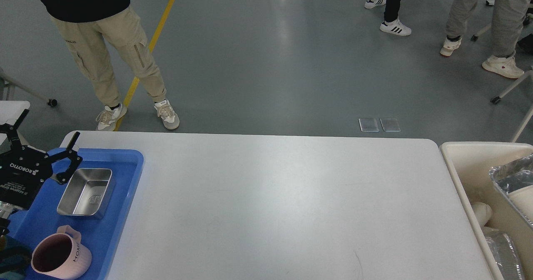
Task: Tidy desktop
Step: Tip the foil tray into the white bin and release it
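The white desktop (283, 205) fills the middle of the head view. At its left end a blue tray (125, 188) holds a steel rectangular container (85, 192) and a pink mug (58, 257). My left gripper (51, 124) is open and empty, held above the tray's far left corner, just left of the steel container. My right gripper is out of view.
A beige bin (466, 151) stands against the table's right end. It holds a crumpled foil tray (510, 178), a white cup and more foil. People stand on the grey floor beyond the far edge, one close to the far left corner (112, 55).
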Robot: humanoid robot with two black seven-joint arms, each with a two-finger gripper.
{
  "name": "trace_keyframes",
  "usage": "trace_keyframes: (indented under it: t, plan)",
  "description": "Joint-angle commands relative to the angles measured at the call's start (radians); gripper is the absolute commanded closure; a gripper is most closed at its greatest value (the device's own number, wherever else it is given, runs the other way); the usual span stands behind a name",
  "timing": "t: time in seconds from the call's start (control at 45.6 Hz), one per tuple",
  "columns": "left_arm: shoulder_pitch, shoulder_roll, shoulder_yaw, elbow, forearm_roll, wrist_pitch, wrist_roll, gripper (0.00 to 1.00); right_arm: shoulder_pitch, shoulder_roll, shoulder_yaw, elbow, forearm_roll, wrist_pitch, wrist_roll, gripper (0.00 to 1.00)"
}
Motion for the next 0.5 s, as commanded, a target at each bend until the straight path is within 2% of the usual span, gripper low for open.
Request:
trace_keyframes:
  t: [0.0, 0.066, 0.153, 0.197, 0.219, 0.482]
  plan:
    - [0.002, 0.000, 0.000, 0.000, 0.000, -0.002, 0.000, 0.03, -0.003, 0.050, 0.002, -0.079, -0.001, 0.002, 0.000, 0.48]
    - [0.005, 0.000, 0.000, -0.001, 0.000, -0.002, 0.000, 0.03, -0.003, 0.064, 0.008, -0.108, -0.001, 0.002, 0.000, 0.31]
    - [0.007, 0.000, 0.000, -0.001, 0.000, -0.002, 0.000, 0.03, -0.003, 0.089, 0.010, -0.147, -0.001, 0.000, 0.000, 0.16]
    - [0.007, 0.000, 0.000, -0.001, 0.000, -0.002, 0.000, 0.03, -0.003, 0.101, 0.010, -0.167, -0.001, -0.006, 0.000, 0.03]
    - [0.007, 0.000, 0.000, 0.000, 0.000, -0.002, 0.000, 0.03, -0.003, 0.105, 0.011, -0.179, -0.001, -0.008, 0.001, 0.00]
    - [0.005, 0.008, 0.000, 0.002, 0.002, -0.002, 0.002, 0.03, 0.018, 0.132, 0.010, -0.248, -0.002, -0.012, 0.009, 0.00]
